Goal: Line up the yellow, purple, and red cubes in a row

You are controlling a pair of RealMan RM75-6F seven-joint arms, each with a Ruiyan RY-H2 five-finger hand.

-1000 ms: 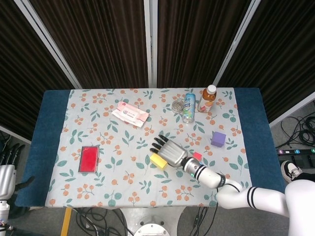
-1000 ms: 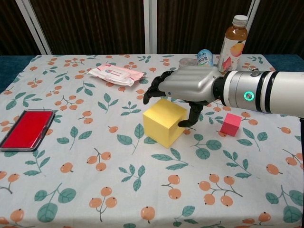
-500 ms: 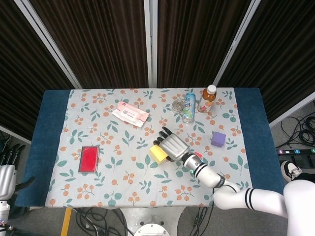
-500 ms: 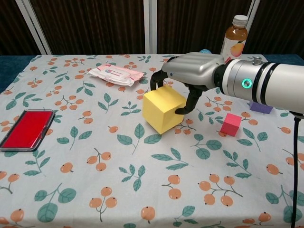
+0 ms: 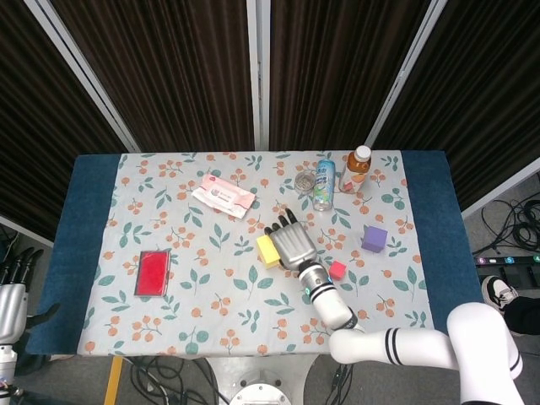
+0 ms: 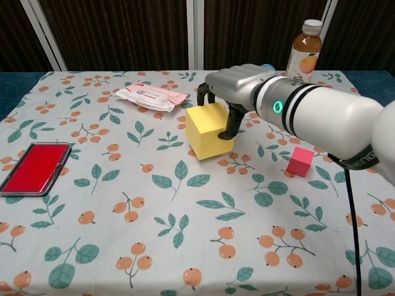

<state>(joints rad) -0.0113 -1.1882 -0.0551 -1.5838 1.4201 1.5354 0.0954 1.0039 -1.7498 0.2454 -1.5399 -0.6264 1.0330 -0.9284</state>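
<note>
My right hand (image 5: 293,243) (image 6: 237,86) grips the yellow cube (image 5: 267,250) (image 6: 208,131) from above, fingers curled over its far and right sides, near the table's middle. The cube is tilted; whether it touches the cloth I cannot tell. The small red cube (image 5: 337,269) (image 6: 300,161) lies on the cloth to the right of the hand. The purple cube (image 5: 374,238) stands further right and back; in the chest view my forearm hides it. My left hand (image 5: 12,294) hangs beyond the table's left edge, holding nothing, with its fingers apart.
A flat red case (image 5: 153,272) (image 6: 34,166) lies at the left. A pink wipes packet (image 5: 223,196) (image 6: 151,96) is at the back left. A juice bottle (image 5: 357,169) (image 6: 304,46), a blue can (image 5: 325,183) and a small jar (image 5: 305,180) stand at the back right.
My right hand has closed on the yellow cube and carried it away from me toward the back of the table, slightly left. The red cube has not moved.
</note>
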